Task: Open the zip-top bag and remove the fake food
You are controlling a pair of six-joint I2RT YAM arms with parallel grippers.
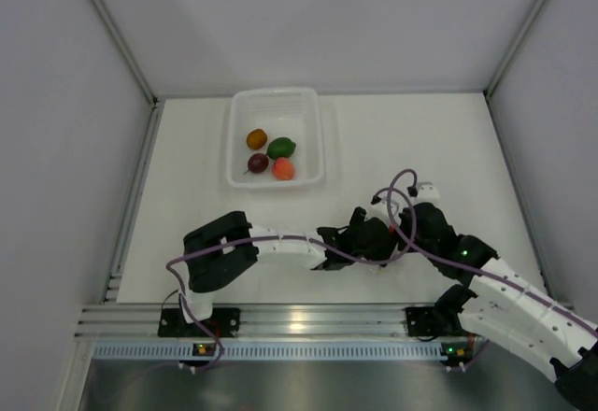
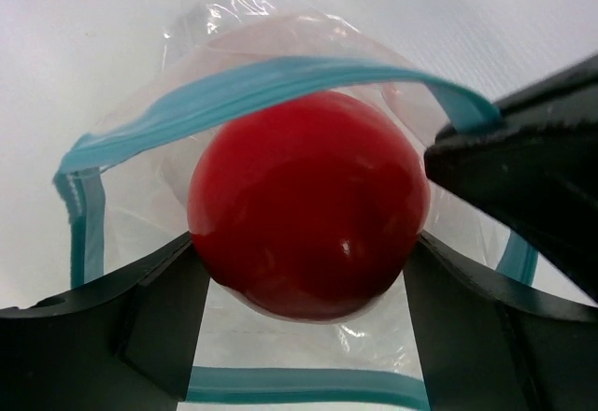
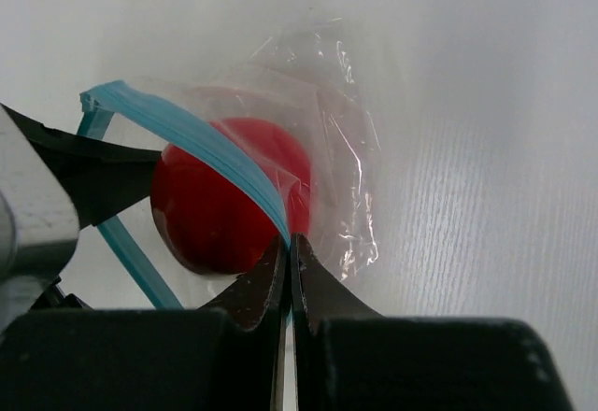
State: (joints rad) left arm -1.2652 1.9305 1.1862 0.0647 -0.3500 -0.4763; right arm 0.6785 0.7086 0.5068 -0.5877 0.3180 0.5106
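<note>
We can't make out any readable text, label, brand or number in any of the three views, sorry. The zip-top bag (image 3: 350, 131), the red fake food (image 2: 308, 215) in it and the tub (image 1: 277, 91) all look plain and unprinted to us.

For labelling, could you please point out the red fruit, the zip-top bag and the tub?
red fruit (image 2: 308, 205), left wrist view, front surface.
zip-top bag (image 3: 346, 149), right wrist view, clear film.
tub (image 1: 277, 92), top view, far rim.
</note>
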